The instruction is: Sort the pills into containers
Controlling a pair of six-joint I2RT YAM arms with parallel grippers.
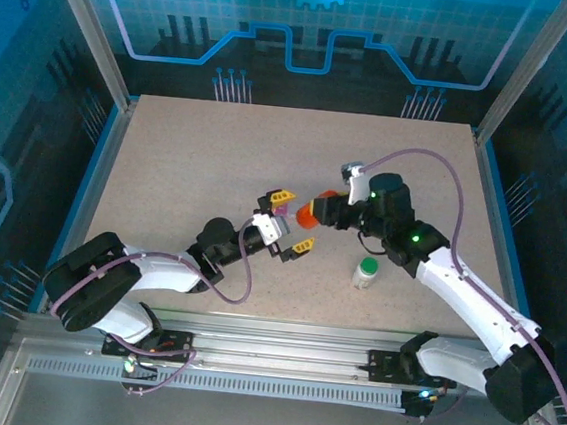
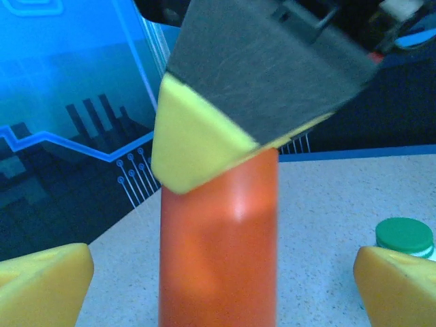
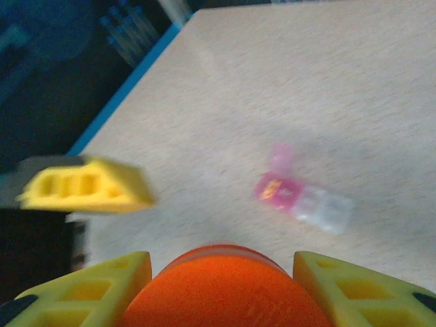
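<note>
My right gripper (image 1: 319,213) is shut on an orange bottle (image 1: 307,214) and holds it above the table's middle. In the right wrist view the orange bottle (image 3: 221,289) sits between my yellow fingers (image 3: 88,289). My left gripper (image 1: 294,220) stands open, its two fingers wide apart on either side of the bottle (image 2: 218,252) and clear of it. The containers (image 3: 304,199) lie on the table beyond the bottle, as a pink compartment joined to a colourless one. The pink one has its lid up and something yellow-orange inside. Any pills in the bottle are hidden.
A white bottle with a green cap (image 1: 365,272) stands upright on the table to the right of both grippers, and its green cap (image 2: 404,235) also appears in the left wrist view. Blue rails (image 1: 97,169) edge the table.
</note>
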